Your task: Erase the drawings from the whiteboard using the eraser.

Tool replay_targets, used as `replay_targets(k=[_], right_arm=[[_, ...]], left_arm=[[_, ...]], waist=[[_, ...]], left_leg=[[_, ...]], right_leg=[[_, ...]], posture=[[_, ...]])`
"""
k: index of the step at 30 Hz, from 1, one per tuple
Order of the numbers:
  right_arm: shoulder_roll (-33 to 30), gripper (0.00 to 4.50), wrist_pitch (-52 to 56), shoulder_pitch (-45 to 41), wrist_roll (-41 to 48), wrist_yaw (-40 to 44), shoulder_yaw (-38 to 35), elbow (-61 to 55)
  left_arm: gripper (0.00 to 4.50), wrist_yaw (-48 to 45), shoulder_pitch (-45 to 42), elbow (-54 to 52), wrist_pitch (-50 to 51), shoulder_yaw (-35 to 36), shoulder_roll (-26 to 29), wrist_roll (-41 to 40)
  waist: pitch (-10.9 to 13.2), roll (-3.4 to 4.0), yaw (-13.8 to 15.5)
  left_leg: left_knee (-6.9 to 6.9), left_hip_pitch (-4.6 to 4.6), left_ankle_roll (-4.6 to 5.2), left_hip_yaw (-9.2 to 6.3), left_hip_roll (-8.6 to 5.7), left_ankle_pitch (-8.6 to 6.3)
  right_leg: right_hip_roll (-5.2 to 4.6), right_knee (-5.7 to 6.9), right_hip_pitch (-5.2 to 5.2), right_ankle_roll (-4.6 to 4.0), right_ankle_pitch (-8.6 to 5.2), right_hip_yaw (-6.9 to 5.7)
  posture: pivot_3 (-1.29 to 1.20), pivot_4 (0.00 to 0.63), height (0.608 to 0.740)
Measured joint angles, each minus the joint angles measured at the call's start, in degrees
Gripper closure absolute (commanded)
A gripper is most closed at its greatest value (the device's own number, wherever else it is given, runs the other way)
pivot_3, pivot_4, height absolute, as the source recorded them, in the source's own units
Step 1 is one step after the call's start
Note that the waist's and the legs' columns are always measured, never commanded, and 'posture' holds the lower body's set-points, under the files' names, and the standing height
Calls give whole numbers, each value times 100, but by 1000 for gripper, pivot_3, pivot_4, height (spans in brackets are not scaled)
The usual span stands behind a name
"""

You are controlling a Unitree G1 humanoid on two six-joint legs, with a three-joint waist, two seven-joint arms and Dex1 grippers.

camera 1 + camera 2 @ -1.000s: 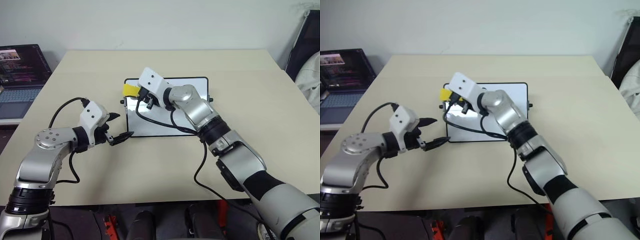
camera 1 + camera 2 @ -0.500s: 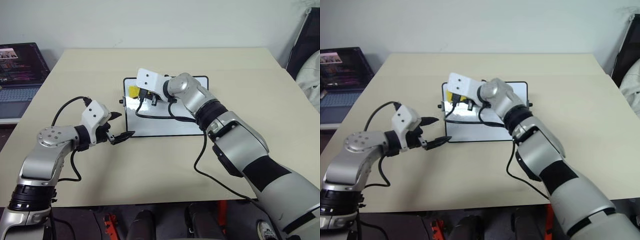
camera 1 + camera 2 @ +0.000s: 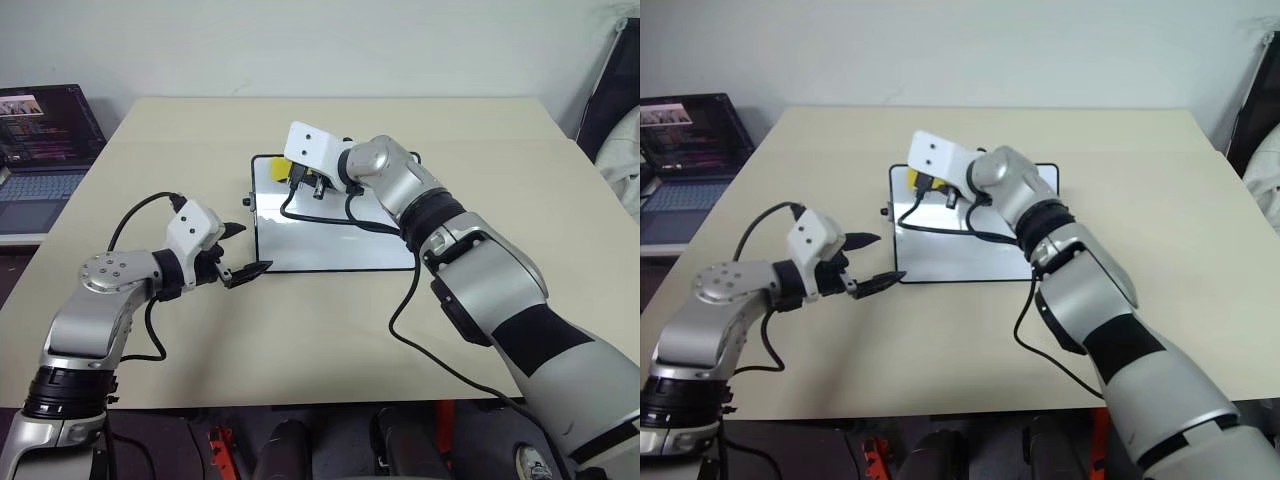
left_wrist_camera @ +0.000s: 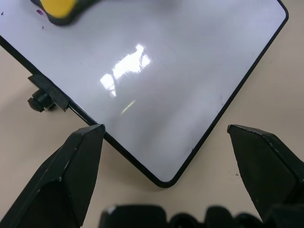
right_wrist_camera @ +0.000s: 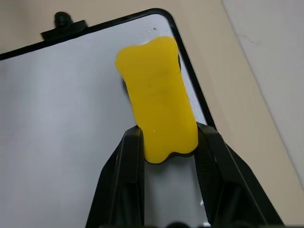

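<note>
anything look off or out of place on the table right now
Nothing stands out. The whiteboard lies flat and square on the table, the right gripper holds the eraser at the board's far left corner, and the left gripper hovers open by the near left corner.

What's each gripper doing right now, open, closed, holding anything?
Left gripper: open, empty, beside the glossy white black-framed whiteboard.
Right gripper: shut on the small yellow rectangular eraser, over the whiteboard's corner.
</note>
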Motion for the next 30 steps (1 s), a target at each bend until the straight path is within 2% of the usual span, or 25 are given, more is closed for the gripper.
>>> replay_targets(k=[3,8,12,20,27,30], right_arm=[[103,3399,-51,60,-78,296,108,-30],[272,3399,-21,13,-54,-442,-87,85],[229,3401,7,-59,-67,-688,-181,161],[266,3410,-108,15,-249,69,43,126],[318,3410,-89,-59,-245,-781,-174,201],[298,3410,-89,-70,-266,-737,-176,230]], left_arm=[[0,-4,-49,6,-3,-35,-17,35],[0,-28,-102,22,-11,-113,-72,49],[0,-49,-101,28,-11,-113,-72,57],[0,-53,-82,28,-11,-113,-72,63],[0,-56,-83,31,-13,-113,-73,66],[0,-55,-83,31,-13,-113,-73,67]], waist=[[0,0,-7],[0,0,-26],[0,0,-22],[0,-1,-28],[0,0,-26],[0,-1,-27]], left_leg=[[1,2,0,0,1,0],[2,2,-3,-4,5,2],[3,2,-4,-3,1,2],[8,5,-3,-2,2,2],[9,4,-4,-4,3,3],[9,4,-4,-2,1,3]], right_leg=[[1,6,0,0,0,1],[0,9,-2,-1,0,1],[0,8,-1,-1,0,3],[3,12,2,-1,0,1],[2,13,1,-1,1,0],[2,12,2,-1,1,1]], posture=[[0,150,740],[0,150,740],[0,150,740],[0,150,740],[0,150,740],[0,150,740]])
